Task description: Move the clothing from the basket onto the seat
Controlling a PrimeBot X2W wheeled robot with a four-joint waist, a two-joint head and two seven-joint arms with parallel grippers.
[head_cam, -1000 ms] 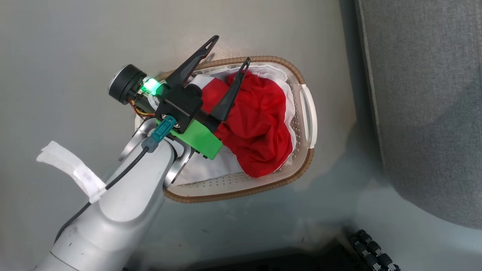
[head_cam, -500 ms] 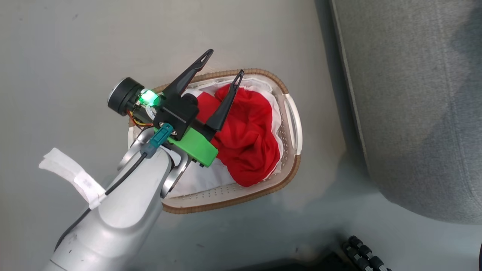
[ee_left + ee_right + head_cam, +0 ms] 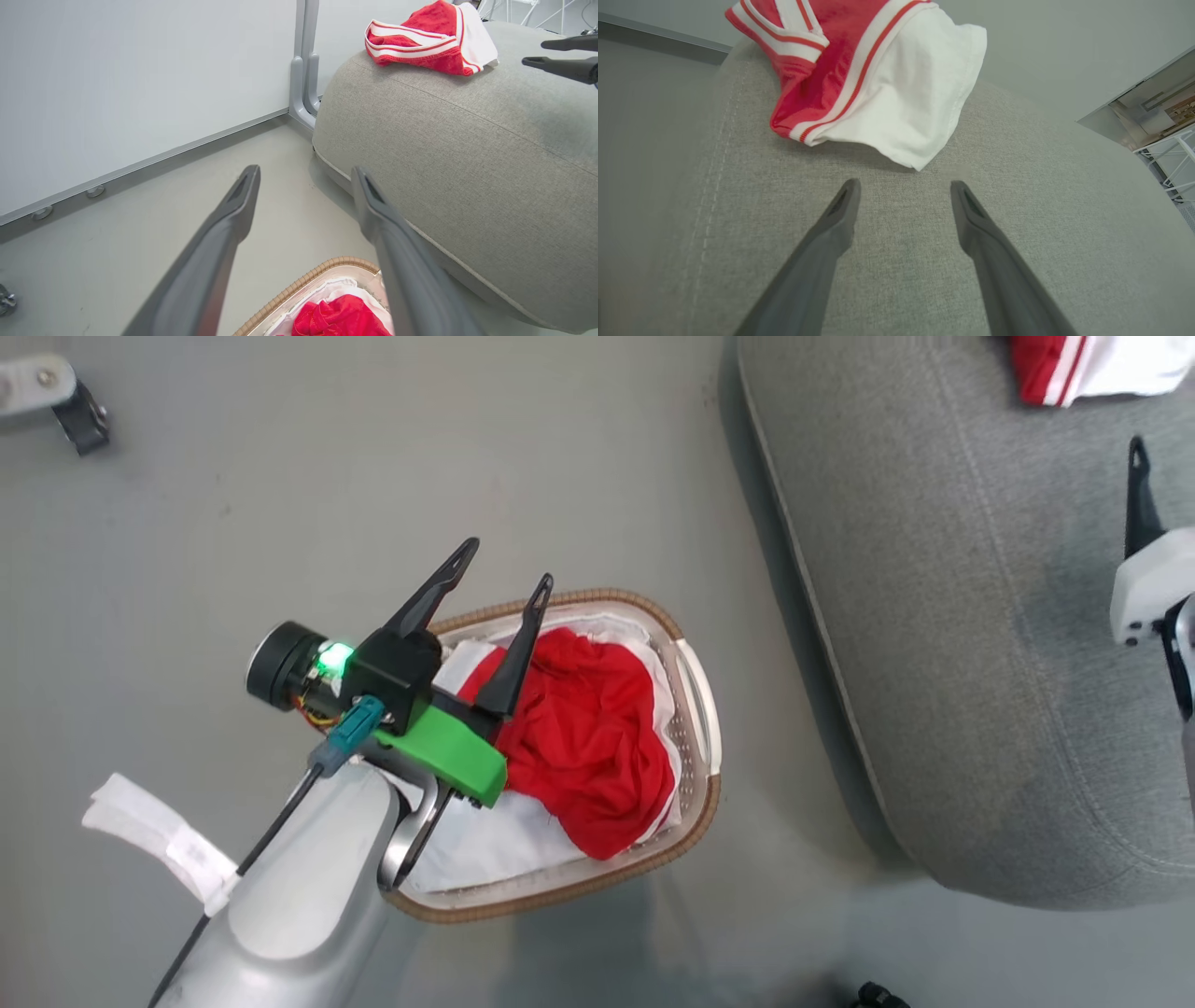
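The oval white basket [image 3: 689, 663] with a brown woven rim stands on the floor left of the grey seat [image 3: 980, 691]. A plain red garment [image 3: 588, 747] lies crumpled in it on a white liner [image 3: 485, 845]. My left gripper [image 3: 504, 565] hovers open and empty over the basket's far left side, and its wrist view shows the left gripper [image 3: 304, 171] with the basket rim [image 3: 303, 280] below. A red garment with white stripes and a white panel [image 3: 873, 79] lies on the seat. My right gripper [image 3: 903, 184] is open just short of it, holding nothing.
A pale wall panel with a grey post [image 3: 303, 70] runs behind the seat and the floor. A grey bracket with a dark foot [image 3: 51, 397] sits at the far left on the floor. A white strap [image 3: 159, 835] hangs from my left forearm.
The head camera has swung toward the seat, bringing the striped garment and my right gripper into view. My right gripper has opened. The left gripper stays open over the basket.
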